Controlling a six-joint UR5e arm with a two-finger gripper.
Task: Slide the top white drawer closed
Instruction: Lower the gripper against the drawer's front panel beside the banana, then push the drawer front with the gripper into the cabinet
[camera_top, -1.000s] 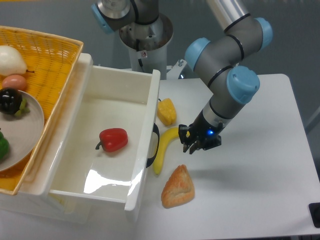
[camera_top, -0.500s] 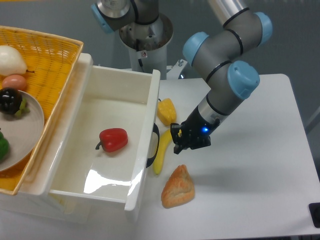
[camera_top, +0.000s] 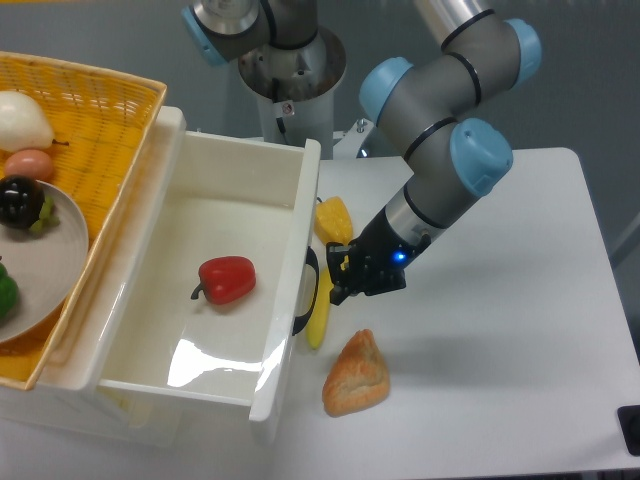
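The top white drawer (camera_top: 290, 290) is pulled far out of the cabinet, with a red bell pepper (camera_top: 226, 279) inside. Its curved black handle (camera_top: 306, 295) is on the right-facing front panel. My gripper (camera_top: 340, 280) hangs just right of the handle, over the yellow banana (camera_top: 321, 310), a short gap from the drawer front. Its fingers look close together and hold nothing. The lower drawer is hidden under the open one.
A yellow wicker basket (camera_top: 100, 120) with a plate of fruit sits on the cabinet at left. A yellow pepper (camera_top: 333, 222) and a bread piece (camera_top: 356, 374) lie on the white table (camera_top: 500, 380) right of the drawer front. The robot base (camera_top: 290, 90) stands behind.
My gripper has moved left across the table, from right of the banana to over it, close to the drawer handle. The drawer has not moved.
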